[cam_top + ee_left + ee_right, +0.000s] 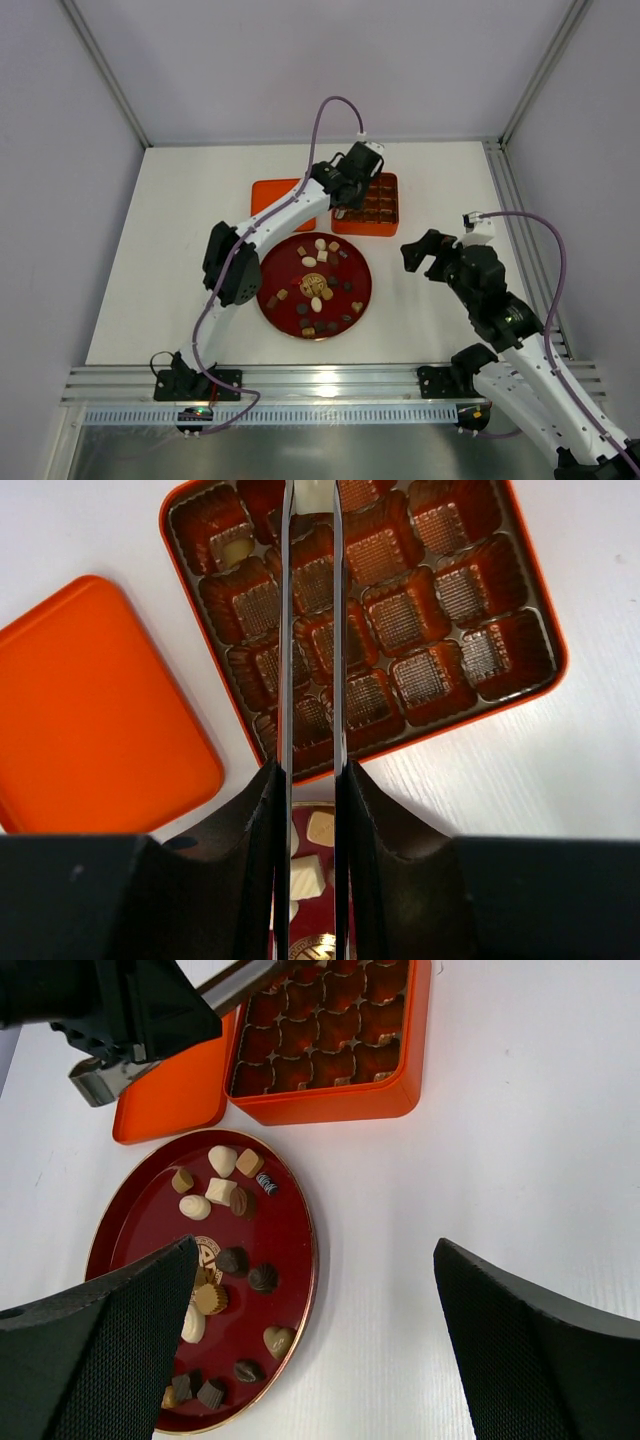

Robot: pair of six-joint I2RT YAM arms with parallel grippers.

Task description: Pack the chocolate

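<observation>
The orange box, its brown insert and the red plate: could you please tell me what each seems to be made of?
The orange box looks like painted tin or plastic, smooth and semi-gloss. Its insert looks like thin moulded plastic: ribbed, shiny cups. The plate seems lacquered or glossy plastic, with a gold rim.

**Surface finishes.** The dark-red plate (130, 1215) is showing a glossy, lacquer-like sheen. The orange box (330, 1105) and its lid (170, 1100) are looking smooth and semi-gloss. The brown grid insert (400, 620) is glinting like thin ribbed plastic. The left gripper (311, 510) fingers (286, 630) are shining as polished metal. The right gripper (315, 1250) pads (110, 1350) are appearing matt black with a fine woven texture. The white table (520, 1160) is reading as matt and faintly grained. In the chocolate (222, 1192), the dark pieces are gleaming slightly and the cream ones are looking dull.
</observation>
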